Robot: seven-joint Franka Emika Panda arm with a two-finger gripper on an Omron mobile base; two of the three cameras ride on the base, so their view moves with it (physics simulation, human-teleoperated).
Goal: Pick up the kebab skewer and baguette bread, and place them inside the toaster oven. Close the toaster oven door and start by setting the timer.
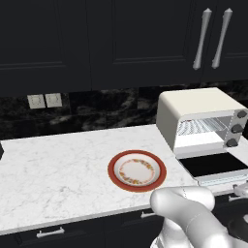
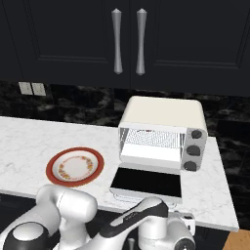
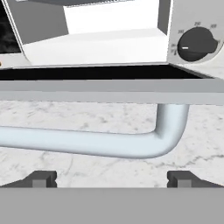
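Toaster oven (image 1: 193, 114) is seen standing on the white marble counter (image 1: 53, 169), at its right end, beneath the dark upper cabinets (image 1: 121, 38). Its door (image 2: 146, 182) is folded down flat in front of the cavity, dark glass facing up, and the wire rack (image 2: 151, 138) is visible inside. Three dark knobs (image 2: 193, 150) are stacked on the oven's right side. Left of the oven, a red-rimmed plate (image 1: 137, 170) is set on the counter, well apart from the cream housing. In the hand view, the silver bar handle (image 3: 109, 142) of the lowered door is shown just ahead of the gripper (image 3: 112, 179), whose fingertips (image 3: 41, 178) are spread wide with nothing between them. One knob is seen above the handle's bend, at the oven's right edge. Kebab skewer and baguette cannot be made out.
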